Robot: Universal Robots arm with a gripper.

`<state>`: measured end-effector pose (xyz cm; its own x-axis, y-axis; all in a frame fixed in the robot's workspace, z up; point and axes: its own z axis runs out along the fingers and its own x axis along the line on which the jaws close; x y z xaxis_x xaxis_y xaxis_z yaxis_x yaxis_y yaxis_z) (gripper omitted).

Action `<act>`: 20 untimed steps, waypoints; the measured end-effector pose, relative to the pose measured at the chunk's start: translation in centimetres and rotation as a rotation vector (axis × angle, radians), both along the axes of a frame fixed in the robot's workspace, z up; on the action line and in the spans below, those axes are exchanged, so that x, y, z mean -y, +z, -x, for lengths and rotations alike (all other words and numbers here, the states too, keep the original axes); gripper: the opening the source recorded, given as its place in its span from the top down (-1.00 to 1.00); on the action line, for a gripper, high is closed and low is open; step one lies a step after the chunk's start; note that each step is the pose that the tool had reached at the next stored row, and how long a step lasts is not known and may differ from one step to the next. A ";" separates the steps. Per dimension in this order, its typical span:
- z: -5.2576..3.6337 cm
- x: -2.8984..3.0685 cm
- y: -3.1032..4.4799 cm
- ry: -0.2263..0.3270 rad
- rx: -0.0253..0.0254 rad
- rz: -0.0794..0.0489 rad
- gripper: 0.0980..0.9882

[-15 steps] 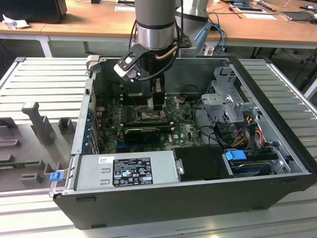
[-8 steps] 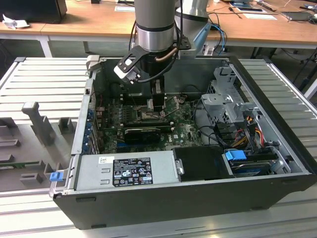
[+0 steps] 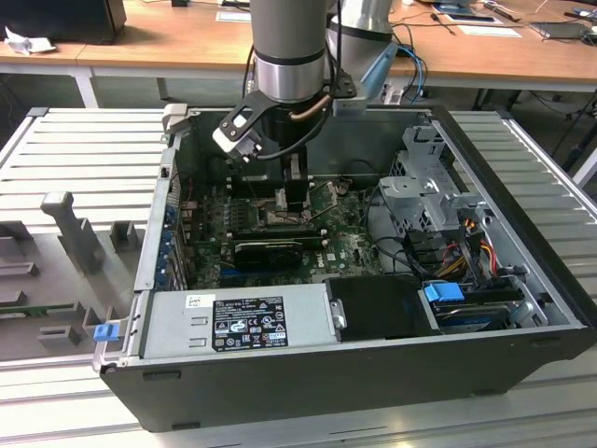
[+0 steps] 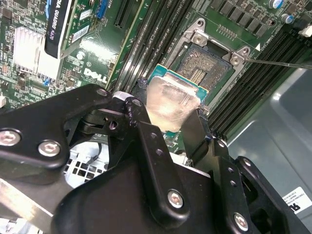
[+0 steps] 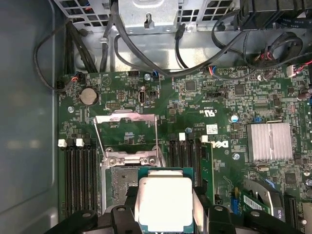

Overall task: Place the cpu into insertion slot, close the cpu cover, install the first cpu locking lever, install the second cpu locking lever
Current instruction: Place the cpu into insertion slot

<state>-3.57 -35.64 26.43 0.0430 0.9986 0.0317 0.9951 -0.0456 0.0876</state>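
My gripper [image 3: 280,187] reaches down into the open computer case [image 3: 522,280], over the motherboard. It is shut on the cpu [image 4: 173,105], a small square chip with a grey metal top and green edge, held by two opposite sides between the black fingers [image 4: 195,134]. In the first wrist view the cpu [image 5: 163,202] hangs just above and partly over the open insertion slot [image 5: 119,180], offset to one side. The slot's contact field [image 4: 204,68] lies bare. The cpu cover [image 5: 100,136], a thin metal frame, stands tipped up on its hinge. A thin lever rod [image 4: 278,62] sticks out beside the socket.
Memory slots [image 5: 78,170] flank the socket on both sides. A long black card [image 3: 266,250] lies near the socket, with the power supply [image 3: 238,317] in front. A drive cage [image 3: 424,187] and cable bundles [image 5: 146,63] crowd the right side. A finned heat sink [image 5: 268,141] sits on the board.
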 end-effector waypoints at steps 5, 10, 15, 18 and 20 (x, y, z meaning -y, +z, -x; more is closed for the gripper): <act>0.13 -0.01 -0.40 0.000 0.0000 0.000 0.04; 0.14 -0.02 -0.57 0.000 0.0000 0.000 0.04; 0.13 -0.05 -0.68 0.004 0.0000 0.000 0.04; 0.17 -0.47 -1.06 0.017 0.0001 0.000 0.04; 0.19 -0.93 -1.24 0.037 0.0000 0.000 0.04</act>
